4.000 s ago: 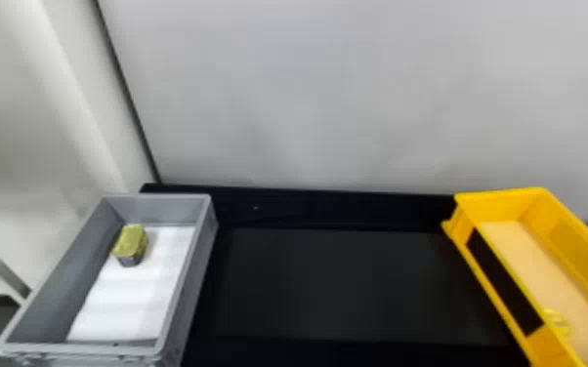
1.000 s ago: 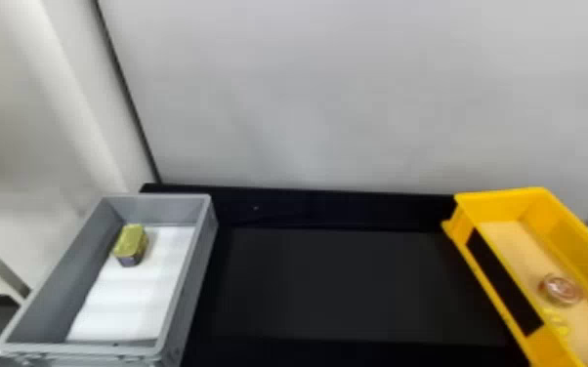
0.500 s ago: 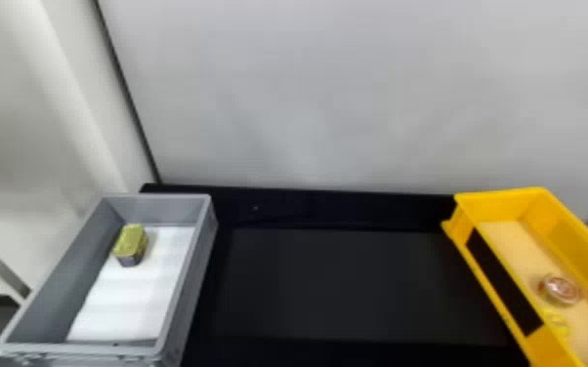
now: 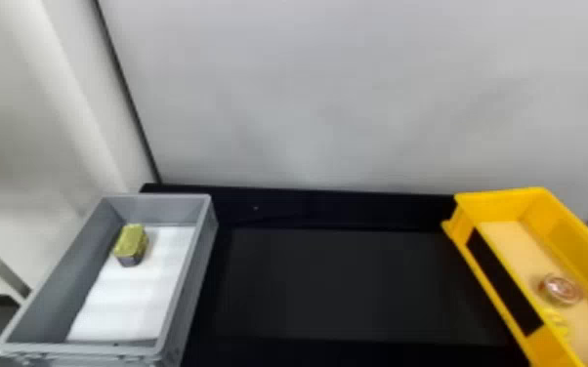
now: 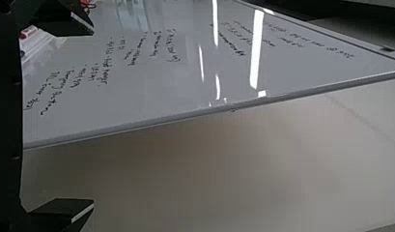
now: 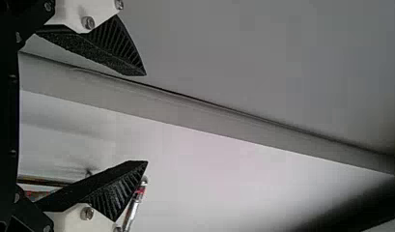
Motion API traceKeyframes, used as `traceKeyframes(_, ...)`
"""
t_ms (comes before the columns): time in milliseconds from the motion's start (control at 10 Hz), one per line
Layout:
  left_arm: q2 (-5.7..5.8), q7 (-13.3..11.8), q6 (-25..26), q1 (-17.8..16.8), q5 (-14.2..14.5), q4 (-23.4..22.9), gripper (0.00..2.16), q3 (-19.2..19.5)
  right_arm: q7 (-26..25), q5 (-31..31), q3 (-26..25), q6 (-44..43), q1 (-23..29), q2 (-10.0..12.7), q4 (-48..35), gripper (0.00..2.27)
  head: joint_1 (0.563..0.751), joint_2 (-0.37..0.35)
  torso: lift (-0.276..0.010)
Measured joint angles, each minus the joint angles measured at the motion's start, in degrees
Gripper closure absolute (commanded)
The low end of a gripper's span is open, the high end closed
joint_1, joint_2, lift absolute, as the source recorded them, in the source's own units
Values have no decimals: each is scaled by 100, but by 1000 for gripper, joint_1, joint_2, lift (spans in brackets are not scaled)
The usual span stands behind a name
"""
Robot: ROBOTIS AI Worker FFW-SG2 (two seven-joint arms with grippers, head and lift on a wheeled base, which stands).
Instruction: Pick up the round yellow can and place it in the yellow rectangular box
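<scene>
R gripper (image 6: 147, 118) wide apart, nothing in it; L gripper (image 5: 93, 118) also spread, empty. Round can (image 4: 561, 289), prob. the target, sits in yellow box (image 4: 498, 207), approx. where the task wants it, hence hands free.

Past the fingers of the left gripper (image 5: 93, 117) lies a whiteboard (image 5: 156, 82); past those of the right gripper (image 6: 146, 118), a panel (image 6: 282, 58). Well apart from the fingers, a tin (image 4: 131, 244) sits on a sheet (image 4: 127, 302) in the left bin (image 4: 78, 347), a can (image 4: 560, 289) in the right box (image 4: 498, 201), tabletop (image 4: 346, 283) between
</scene>
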Motion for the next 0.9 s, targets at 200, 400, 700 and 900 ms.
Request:
traceKeyframes(200, 0, 0, -16, 7, 7, -2, 35, 25, -72, -224, -18, -6, -86, -239, -279, 168, 694, 14, -67)
traceKeyframes(400, 0, 0, -30, 18, 3, -15, 35, 32, -193, -418, -73, 164, -224, -314, -707, 168, 694, 14, -67)
traceKeyframes(700, 0, 0, -33, 27, -1, -26, 35, 32, -259, -492, -207, 765, -429, -366, -1364, 180, 694, 14, -67)
traceKeyframes(900, 0, 0, -33, 32, -5, -37, 35, 42, -433, -566, -275, 1231, -492, -417, -1723, 242, 694, 14, -67)
